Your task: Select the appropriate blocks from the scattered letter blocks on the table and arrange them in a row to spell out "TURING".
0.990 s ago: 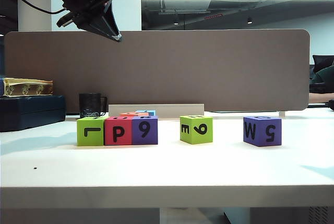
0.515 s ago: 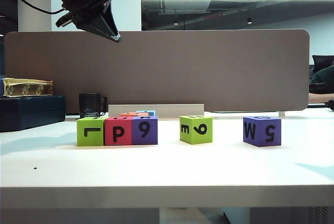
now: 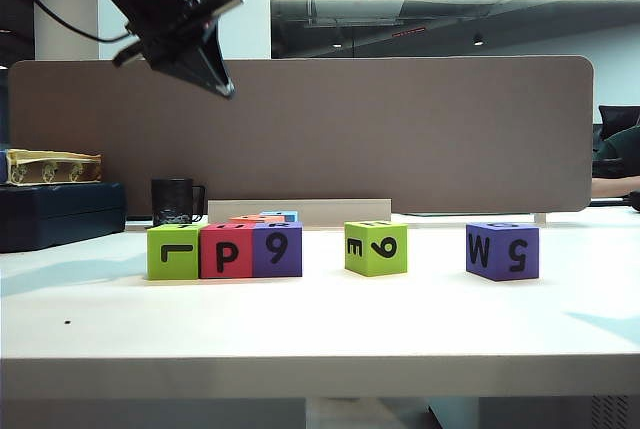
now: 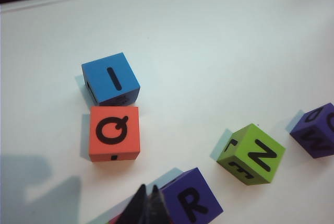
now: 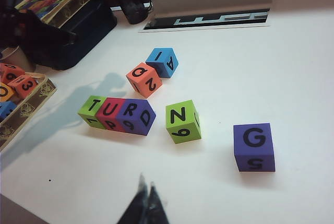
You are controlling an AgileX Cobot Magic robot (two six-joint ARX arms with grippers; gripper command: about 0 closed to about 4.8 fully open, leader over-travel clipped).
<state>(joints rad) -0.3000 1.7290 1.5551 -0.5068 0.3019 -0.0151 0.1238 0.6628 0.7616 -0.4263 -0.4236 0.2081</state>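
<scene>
Both tools pinched shut and empty: left tool (image 4: 147,207) high above the table, right tool (image 5: 146,203) near table (image 5: 292,67) edge.

Purple R block (image 4: 194,199) cut by the frame edge; purple block (image 4: 317,129) likewise; left end effector (image 5: 146,195) blurred.

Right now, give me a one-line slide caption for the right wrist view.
Shut right gripper above the table: T, U, R blocks in a row; I, N and G still apart.

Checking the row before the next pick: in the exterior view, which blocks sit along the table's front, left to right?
Green L block → red P block → purple 9 block → green E/9 block → purple W/5 block.
</scene>
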